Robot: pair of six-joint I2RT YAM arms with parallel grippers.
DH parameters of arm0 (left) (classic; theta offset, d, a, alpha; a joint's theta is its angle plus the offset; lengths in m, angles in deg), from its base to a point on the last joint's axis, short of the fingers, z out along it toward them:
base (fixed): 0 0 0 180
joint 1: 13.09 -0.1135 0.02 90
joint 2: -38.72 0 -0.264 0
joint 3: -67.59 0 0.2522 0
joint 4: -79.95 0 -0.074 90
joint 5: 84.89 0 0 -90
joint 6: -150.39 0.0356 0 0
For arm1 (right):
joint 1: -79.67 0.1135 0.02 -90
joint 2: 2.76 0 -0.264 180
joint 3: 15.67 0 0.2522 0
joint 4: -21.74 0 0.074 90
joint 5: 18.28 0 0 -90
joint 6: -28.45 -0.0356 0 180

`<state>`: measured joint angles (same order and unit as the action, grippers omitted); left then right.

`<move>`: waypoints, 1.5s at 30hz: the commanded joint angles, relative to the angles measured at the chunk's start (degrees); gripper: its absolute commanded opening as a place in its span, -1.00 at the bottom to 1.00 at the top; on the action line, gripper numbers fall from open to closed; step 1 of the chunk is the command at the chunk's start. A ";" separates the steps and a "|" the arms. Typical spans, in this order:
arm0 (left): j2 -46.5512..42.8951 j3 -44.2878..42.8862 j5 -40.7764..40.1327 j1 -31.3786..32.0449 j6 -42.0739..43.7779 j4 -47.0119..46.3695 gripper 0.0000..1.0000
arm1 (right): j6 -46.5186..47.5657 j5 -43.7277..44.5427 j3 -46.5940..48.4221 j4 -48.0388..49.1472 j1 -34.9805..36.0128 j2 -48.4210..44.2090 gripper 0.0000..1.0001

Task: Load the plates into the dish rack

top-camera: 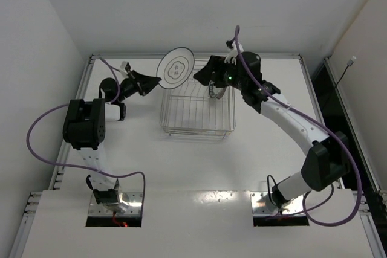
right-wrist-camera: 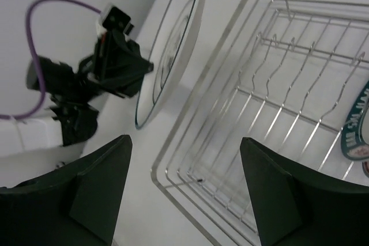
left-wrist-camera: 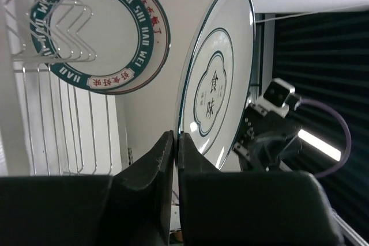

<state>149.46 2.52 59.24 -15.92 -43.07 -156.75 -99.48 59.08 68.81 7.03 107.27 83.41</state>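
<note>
My left gripper is shut on the rim of the white plate with a thin dark ring and holds it on edge above the far left corner of the dish rack. In the left wrist view the jaws pinch that plate's lower rim. The blue-rimmed plate with red marks stands in the rack, and part of it shows under my right arm. My right gripper is open and empty over the rack's far side. The orange-striped plate is out of view.
The wire rack sits at the middle back of the white table. White walls close in behind and at the left. A table rail runs along the left edge. Purple cables loop off both arms.
</note>
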 commanded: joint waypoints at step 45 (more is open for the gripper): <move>-12.65 -5.29 -11.41 -1.12 48.62 41.28 1.00 | 33.18 45.52 28.78 -13.29 1.15 25.36 -1.00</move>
<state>137.66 -1.61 47.89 -16.86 3.03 -116.18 -71.51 105.50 94.25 -11.05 109.43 110.60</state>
